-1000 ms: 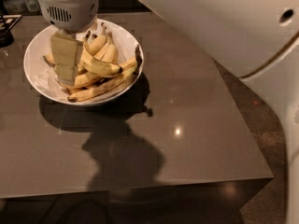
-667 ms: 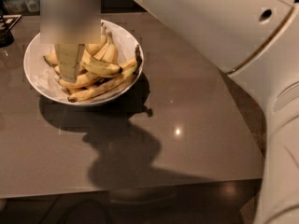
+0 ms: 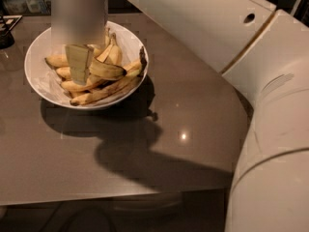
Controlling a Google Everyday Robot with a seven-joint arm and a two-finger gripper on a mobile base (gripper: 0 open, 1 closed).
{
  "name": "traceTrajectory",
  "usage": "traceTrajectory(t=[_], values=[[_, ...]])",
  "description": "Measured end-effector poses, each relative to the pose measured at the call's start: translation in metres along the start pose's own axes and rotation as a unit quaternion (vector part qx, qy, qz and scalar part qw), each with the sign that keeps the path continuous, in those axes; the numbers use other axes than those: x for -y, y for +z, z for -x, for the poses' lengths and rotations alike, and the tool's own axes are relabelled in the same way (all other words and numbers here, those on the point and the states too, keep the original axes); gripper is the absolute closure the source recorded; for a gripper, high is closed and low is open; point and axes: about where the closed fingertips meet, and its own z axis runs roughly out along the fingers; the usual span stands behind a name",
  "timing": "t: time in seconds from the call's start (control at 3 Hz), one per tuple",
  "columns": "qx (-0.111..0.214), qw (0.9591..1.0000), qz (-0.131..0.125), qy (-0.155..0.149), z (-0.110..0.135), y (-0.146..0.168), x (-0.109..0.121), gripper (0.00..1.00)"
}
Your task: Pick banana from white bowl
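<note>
While the gripper [image 3: 79, 66] hangs over the white bowl [image 3: 38, 76], hiding part of the banana [image 3: 107, 70], its grasp cannot be told.

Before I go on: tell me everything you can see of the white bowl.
The white bowl is wide, shallow and round, glossy like glazed ceramic, upright and seemingly intact. It stands on the grey-brown table, towards the far side, and casts a dark shadow forward. Several bananas lie piled inside, some tips reaching the rim. The gripper hangs down into the bowl over part of the pile.
</note>
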Motion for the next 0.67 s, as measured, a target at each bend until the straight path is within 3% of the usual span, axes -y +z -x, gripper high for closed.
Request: traceTrajectory(t=[0.33,0.67], values=[[-0.01,0.9999,0.012,0.007,-0.002,0.015,0.003,0.31],[-0.02,0.9995,0.02,0.012,-0.008,0.028,0.005,0.49]])
